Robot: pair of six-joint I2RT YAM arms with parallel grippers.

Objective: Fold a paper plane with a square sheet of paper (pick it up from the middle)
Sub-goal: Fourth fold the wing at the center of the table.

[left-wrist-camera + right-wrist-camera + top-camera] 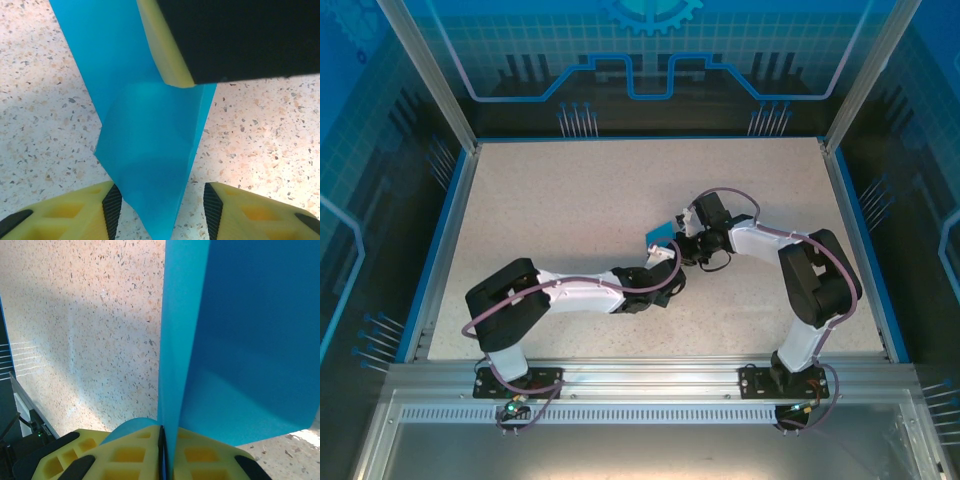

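The square sheet of paper is folded into a slim, pointed blue paper plane (662,232), held off the table near the middle. My right gripper (162,450) is shut on its centre ridge, and the wings (240,340) spread away to the right. The plane's pointed end (145,145) hangs between the fingers of my open left gripper (162,212). It lies close to the left pad (112,207), with a clear gap to the right pad (212,207). The right gripper's yellow finger (165,50) shows above, on the paper. Both grippers meet at the plane: left gripper (665,258), right gripper (682,243).
The speckled table (570,200) is bare around the arms. Blue rails (438,240) border its left, right and far sides, and an aluminium frame (640,380) runs along the near edge.
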